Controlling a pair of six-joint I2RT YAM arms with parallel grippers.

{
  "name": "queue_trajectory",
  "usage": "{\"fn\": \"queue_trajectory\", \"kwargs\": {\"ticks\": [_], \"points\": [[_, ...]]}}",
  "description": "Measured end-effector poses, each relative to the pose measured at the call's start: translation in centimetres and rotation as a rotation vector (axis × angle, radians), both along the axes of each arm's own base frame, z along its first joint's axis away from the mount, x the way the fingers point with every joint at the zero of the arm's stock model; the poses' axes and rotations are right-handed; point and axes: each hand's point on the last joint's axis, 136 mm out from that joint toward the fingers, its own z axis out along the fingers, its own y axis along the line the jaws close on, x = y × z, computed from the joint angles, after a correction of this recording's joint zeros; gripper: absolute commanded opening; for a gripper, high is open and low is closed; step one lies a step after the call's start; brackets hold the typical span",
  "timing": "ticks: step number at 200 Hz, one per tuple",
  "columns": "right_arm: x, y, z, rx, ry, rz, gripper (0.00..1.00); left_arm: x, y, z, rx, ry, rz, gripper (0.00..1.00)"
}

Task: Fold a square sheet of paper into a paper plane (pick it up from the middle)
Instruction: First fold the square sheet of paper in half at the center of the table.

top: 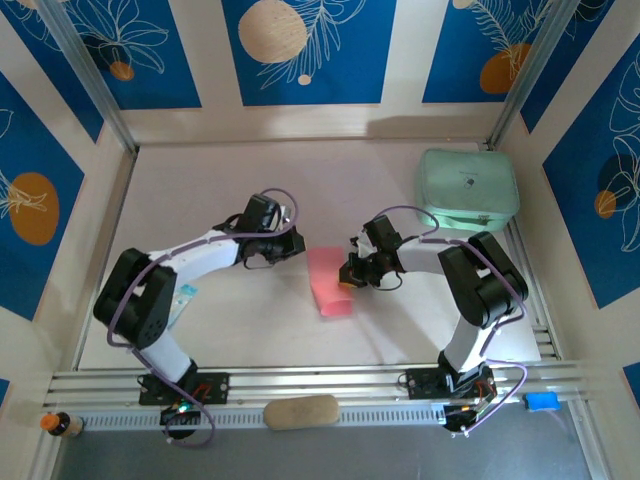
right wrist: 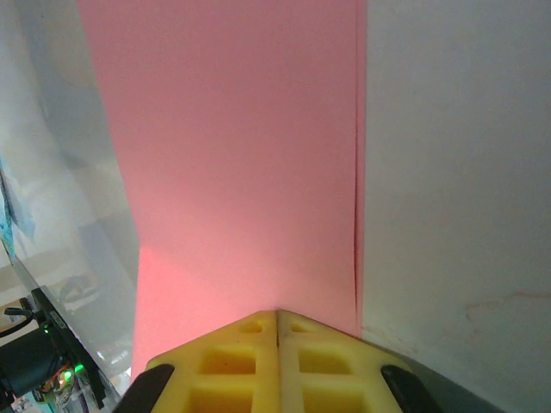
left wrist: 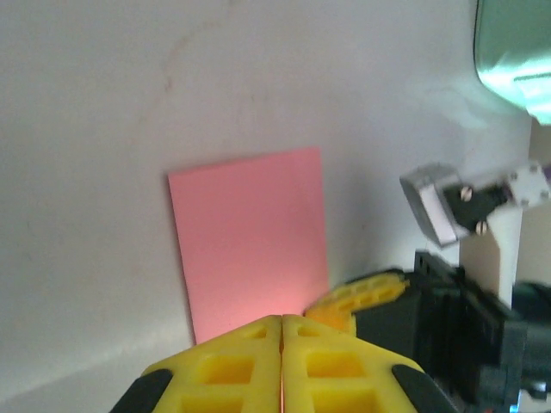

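Both grippers are seen with their jaws pressed together, and nothing is seen caught between the fingers of either. In the overhead view the left gripper (top: pixel 295 243) is held just left of the square sheet of paper (top: pixel 328 282), apart from it. In its own wrist view the left gripper (left wrist: pixel 281 320) is shown with its yellow fingers (left wrist: pixel 228 370) meeting along a thin seam, and the near edge of the pink sheet (left wrist: pixel 250 237) is seen just beyond the tips.

The right gripper (top: pixel 347 280) is placed at the right edge of the sheet, near its lower half. In the right wrist view the right gripper (right wrist: pixel 277 314) is shown with its tips set over the paper (right wrist: pixel 241 155), close to one long edge. Whether the tips are pressed onto the sheet cannot be told. Along that edge two layers are seen lying one on the other.

The sheet is laid near the middle of the white table (top: pixel 220 180), between the two grippers, as an upright rectangle tilted slightly. A mint-green case (top: pixel 467 188) is set well apart at the far right corner. A tan oblong pad (top: pixel 300 411) is laid on the rail between the arm bases.
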Motion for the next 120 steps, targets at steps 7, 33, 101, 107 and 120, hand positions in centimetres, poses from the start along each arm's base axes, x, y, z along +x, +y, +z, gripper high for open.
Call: {"fn": "queue_trajectory", "kwargs": {"ticks": [7, 33, 101, 107, 120], "points": [[0.0, 0.0, 0.0, 0.0, -0.001, 0.0, 0.0, -0.5, 0.1, -0.1, 0.0, 0.003, -0.005, 0.07], [0.0, 0.0, 0.0, -0.001, -0.003, -0.002, 0.0, -1.9, 0.7, -0.5, 0.004, 0.015, -0.012, 0.07], [0.0, 0.0, 0.0, 0.0, -0.001, -0.004, 0.0, -2.5, -1.1, 0.2, -0.05, -0.004, -0.063, 0.07], [0.0, 0.0, 0.0, 0.0, -0.001, -0.004, 0.0, -2.6, -1.4, 0.2, -0.058, -0.005, -0.071, 0.07], [0.0, 0.0, 0.0, 0.0, -0.002, -0.004, 0.0, -2.9, -2.0, -0.1, -0.067, 0.0, -0.085, 0.07]]}}
